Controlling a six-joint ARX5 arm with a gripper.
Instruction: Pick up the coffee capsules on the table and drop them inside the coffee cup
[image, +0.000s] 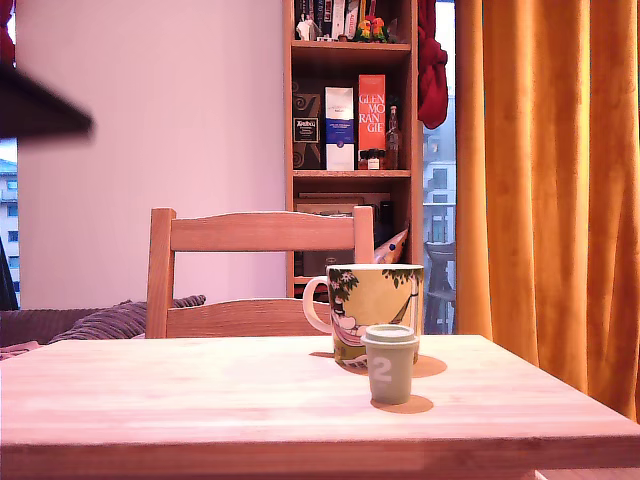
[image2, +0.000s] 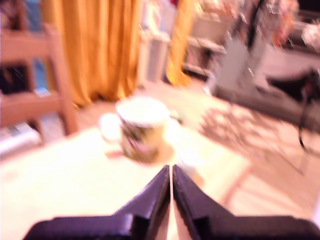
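A sage green coffee capsule (image: 391, 364) marked "2" stands upright on the pale wooden table (image: 200, 400), just in front of the coffee cup (image: 372, 310). The cup is yellow-green with a cartoon print, and its white handle points to the exterior view's left. The wrist view is motion-blurred. In it my gripper (image2: 171, 169) hangs above the table with its dark fingers (image2: 150, 200) pressed together and nothing between them. It points toward the coffee cup (image2: 142, 127), and a pale blur of the capsule (image2: 190, 159) lies beside the fingertips. In the exterior view only a dark blurred shape (image: 45, 110), likely the arm, shows at the upper left.
A wooden chair (image: 260, 270) stands behind the table's far edge. Behind it is a bookshelf (image: 350, 130) with boxes and bottles, and orange curtains (image: 550, 180) hang at the exterior view's right. A cushion (image: 110, 320) lies at the back left.
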